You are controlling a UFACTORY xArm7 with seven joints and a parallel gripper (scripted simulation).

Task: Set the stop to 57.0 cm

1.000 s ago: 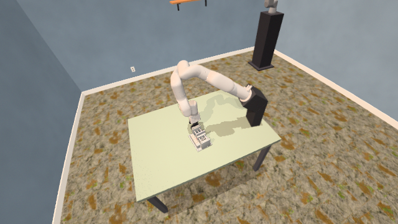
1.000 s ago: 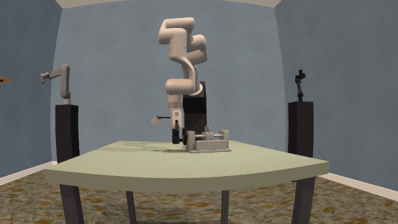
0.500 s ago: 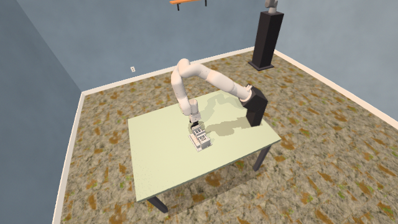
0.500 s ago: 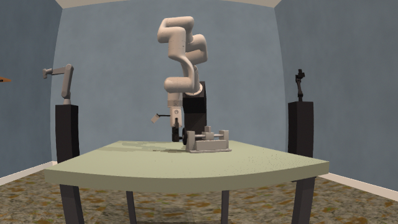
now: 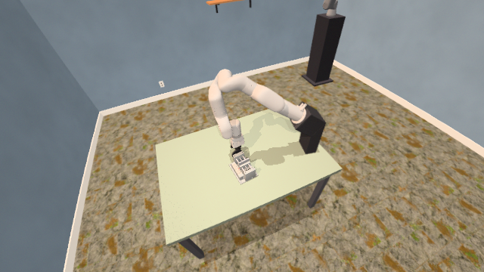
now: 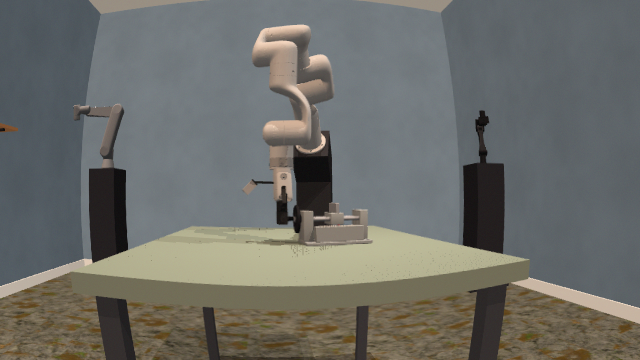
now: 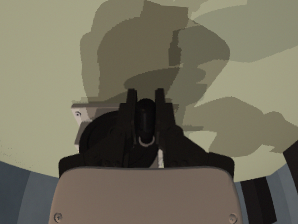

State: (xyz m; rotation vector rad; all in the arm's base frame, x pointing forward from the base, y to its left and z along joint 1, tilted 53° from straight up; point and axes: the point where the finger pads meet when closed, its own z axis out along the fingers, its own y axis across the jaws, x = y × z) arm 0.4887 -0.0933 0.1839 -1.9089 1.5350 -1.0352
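Blue walls (image 5: 113,49), mottled brown floor (image 5: 397,189), pale green table (image 5: 197,200).

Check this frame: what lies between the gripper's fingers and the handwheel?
Nothing: the gripper is shut on the handwheel's dark crank handle at the fixture's left end, clearest in the exterior view.
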